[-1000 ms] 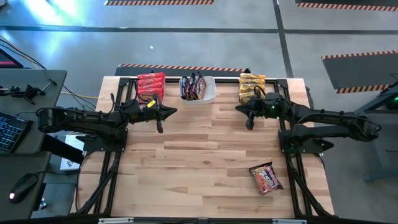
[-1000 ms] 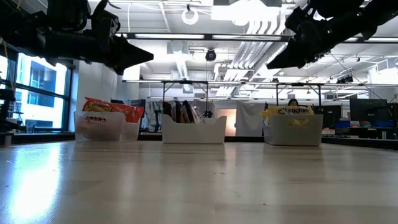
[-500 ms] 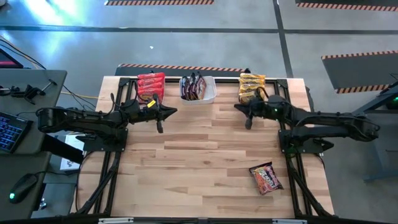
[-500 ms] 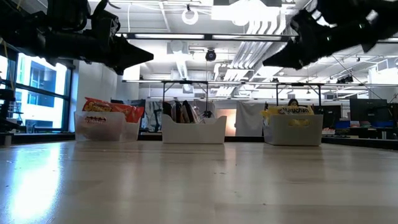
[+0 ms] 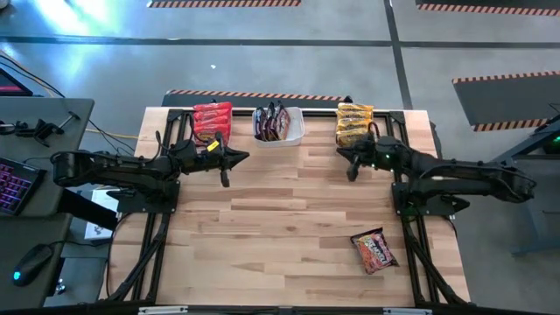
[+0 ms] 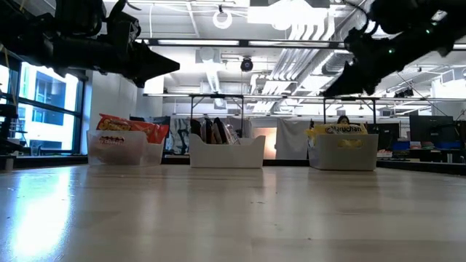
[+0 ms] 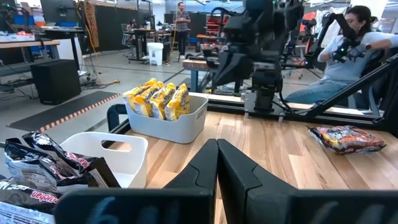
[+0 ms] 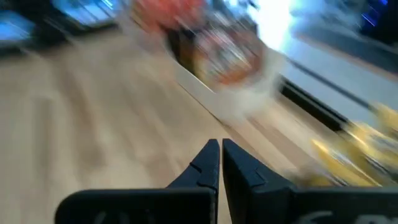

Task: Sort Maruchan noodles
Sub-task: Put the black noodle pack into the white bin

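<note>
Sorting nearly done: 3 tubs sit along the far edge of the desk (image 5: 289, 210), holding the red packets (image 5: 211, 121) far left, the dark packets (image 5: 271, 122) in the middle white tub (image 5: 296, 131), and the yellow packets (image 5: 353, 121) far right. 1 loose red-orange packet (image 5: 374, 249) lies flat on the near right of the desk, well apart from every tub and from both arms. Left end effector (image 7: 216, 163) hovers above the desk just near of the red tub, fingers pressed together, empty. Right end effector (image 8: 220, 163) hangs in the air just near of the yellow tub, fingers together as well, holding nothing; its wrist view is smeared, so fine detail there is unreadable. Judgement: the step in hand is fetching the stray packet, and the right arm is the closer one. To do it well, the fingers need to part before the descent, come down over the packet's short width rather than its length, and pinch the crinkly film near the middle so it does not fold or slide on the wood. By colour it looks to belong with the dark lot in the middle tub, a cross-desk carry. People sit in the room beyond, clear of the desk.
</note>
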Motion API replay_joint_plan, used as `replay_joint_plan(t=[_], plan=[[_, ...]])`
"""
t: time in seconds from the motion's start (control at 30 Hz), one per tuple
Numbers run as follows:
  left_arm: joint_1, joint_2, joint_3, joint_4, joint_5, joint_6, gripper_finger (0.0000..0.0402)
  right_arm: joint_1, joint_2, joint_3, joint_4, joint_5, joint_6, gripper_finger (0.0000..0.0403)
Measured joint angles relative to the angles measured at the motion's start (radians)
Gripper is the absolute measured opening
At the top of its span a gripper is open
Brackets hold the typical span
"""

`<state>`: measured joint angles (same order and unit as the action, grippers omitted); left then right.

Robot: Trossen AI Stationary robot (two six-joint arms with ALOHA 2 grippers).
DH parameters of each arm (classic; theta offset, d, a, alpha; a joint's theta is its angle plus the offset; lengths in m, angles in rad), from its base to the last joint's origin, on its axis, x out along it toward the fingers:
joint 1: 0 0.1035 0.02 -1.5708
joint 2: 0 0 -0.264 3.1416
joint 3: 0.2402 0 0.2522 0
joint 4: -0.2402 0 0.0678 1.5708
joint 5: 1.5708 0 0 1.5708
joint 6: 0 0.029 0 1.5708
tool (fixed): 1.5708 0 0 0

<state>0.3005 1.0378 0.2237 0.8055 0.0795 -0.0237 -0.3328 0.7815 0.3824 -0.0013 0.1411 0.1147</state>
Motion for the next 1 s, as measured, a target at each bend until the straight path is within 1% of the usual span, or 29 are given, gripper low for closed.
replay_joint_plan(t=[0.07, 0.17, 0.23, 0.33, 0.4, 0.5, 0.57, 0.63, 0.7, 0.73, 0.87, 1.0], plan=[[0.000, 0.000, 0.000, 0.000, 0.000, 0.000, 0.0001, -0.013, 0.019, 0.064, -0.151, 0.071, 0.017, 0.0000], [0.000, 0.000, 0.000, 0.000, 0.000, 0.001, 0.0000, -0.046, 0.060, 0.135, -0.299, 0.095, 0.019, 0.0000], [0.000, 0.000, 0.000, 0.001, 0.000, 0.001, 0.0000, -0.073, 0.096, 0.154, -0.346, 0.095, 0.020, 0.0000], [0.000, 0.000, 0.000, 0.001, 0.000, 0.001, 0.0001, -0.120, 0.151, 0.158, -0.369, 0.094, 0.014, 0.0000], [0.000, 0.000, 0.000, 0.000, 0.000, -0.001, 0.0001, -0.144, 0.175, 0.159, -0.397, 0.071, -0.005, 0.0000], [0.000, 0.000, 0.000, 0.000, 0.000, -0.001, 0.0001, -0.136, 0.179, 0.209, -0.551, -0.046, 0.019, 0.0000], [0.000, 0.000, 0.000, 0.000, 0.000, -0.001, 0.0001, -0.093, 0.176, 0.271, -0.690, -0.092, 0.074, 0.0000], [0.000, 0.000, 0.000, 0.000, 0.000, 0.000, 0.0001, -0.022, 0.174, 0.324, -0.820, -0.094, 0.140, 0.0000], [0.000, 0.000, 0.000, 0.000, 0.000, 0.000, 0.0001, 0.067, 0.172, 0.363, -0.904, -0.112, 0.226, 0.0000], [0.000, 0.000, 0.000, 0.000, 0.000, 0.000, 0.0001, 0.109, 0.171, 0.372, -0.933, -0.137, 0.281, 0.0000], [0.000, 0.000, 0.000, -0.001, 0.000, -0.007, 0.0001, 0.291, 0.172, 0.346, -0.998, -0.294, 0.606, 0.0000], [0.000, 0.000, 0.000, -0.002, 0.000, -0.021, 0.0001, 0.499, 0.173, 0.252, -0.965, -0.392, 0.954, 0.0000]])
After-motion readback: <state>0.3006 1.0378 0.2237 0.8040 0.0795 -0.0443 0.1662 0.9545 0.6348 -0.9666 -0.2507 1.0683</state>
